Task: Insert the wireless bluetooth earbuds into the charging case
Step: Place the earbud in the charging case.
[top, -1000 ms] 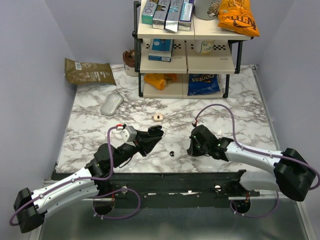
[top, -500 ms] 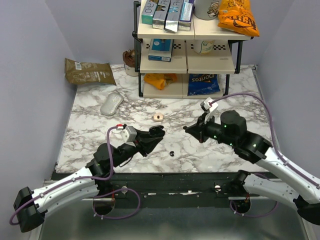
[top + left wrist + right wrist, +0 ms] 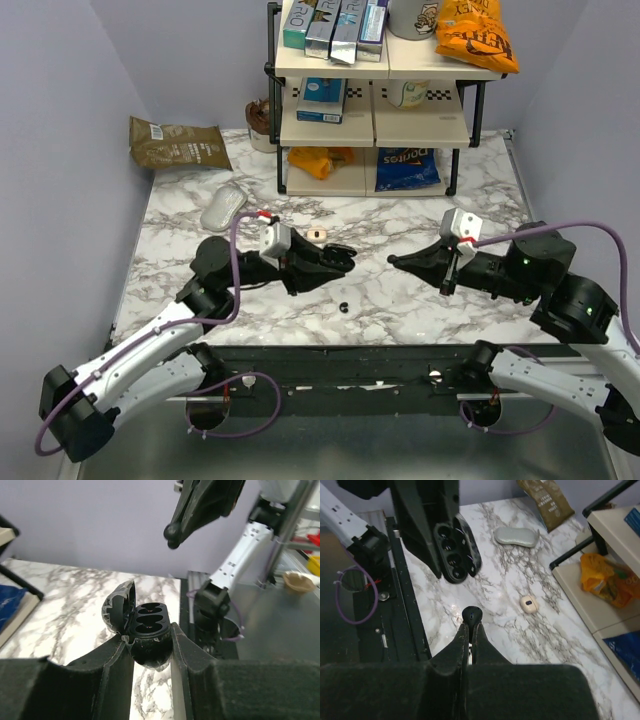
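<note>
Your left jaws clamp the black case (image 3: 149, 629), lid up; right jaws pinch one glossy round bud (image 3: 472, 614), its lower half hidden.

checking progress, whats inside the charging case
Both wells in the open charging case look empty, though their dark bottoms are hard to see. One earbud is pinched in the right gripper; the other earbud lies on the table.

Open case (image 3: 150, 639), held earbud (image 3: 472, 614), loose earbud (image 3: 343, 306)
</note>
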Motion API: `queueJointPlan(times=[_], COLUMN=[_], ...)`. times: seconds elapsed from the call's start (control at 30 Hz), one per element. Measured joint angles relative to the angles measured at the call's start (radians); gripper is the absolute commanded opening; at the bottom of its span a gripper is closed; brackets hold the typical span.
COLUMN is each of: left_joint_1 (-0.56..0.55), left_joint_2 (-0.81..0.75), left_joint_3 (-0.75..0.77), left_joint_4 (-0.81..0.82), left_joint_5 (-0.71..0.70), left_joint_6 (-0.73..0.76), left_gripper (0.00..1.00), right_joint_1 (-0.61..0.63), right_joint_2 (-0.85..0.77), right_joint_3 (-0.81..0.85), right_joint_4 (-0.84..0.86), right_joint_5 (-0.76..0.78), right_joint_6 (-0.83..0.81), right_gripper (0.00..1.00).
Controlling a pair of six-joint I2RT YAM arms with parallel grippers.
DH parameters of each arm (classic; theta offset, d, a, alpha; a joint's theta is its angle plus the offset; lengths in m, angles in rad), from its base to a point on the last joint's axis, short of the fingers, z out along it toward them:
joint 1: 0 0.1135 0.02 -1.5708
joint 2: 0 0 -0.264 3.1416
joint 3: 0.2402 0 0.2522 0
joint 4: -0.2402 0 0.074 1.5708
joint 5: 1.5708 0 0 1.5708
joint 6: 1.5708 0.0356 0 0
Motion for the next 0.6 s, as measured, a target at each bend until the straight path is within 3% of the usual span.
queueJointPlan(times=[0.23,0.6], left_joint_1=[0.014,0.014], left_joint_2=[0.143,0.198], left_joint_3=[0.076,0.130], left_joint_4=[-0.004,-0.040], left_joint_5=[0.224,0.340], left_joint_6=[-0.021,-0.013], left_gripper=[0.00,0.00], right_joint_1=[0.046,0.112], right_joint_2=[0.028,0.115], right_joint_3=[0.027,0.027], right_joint_4=[-0.008,-0.026], right_joint_5=[-0.062,-0.132], right_joint_6=[-0.056,-0.099], right_gripper=[0.01,0.01])
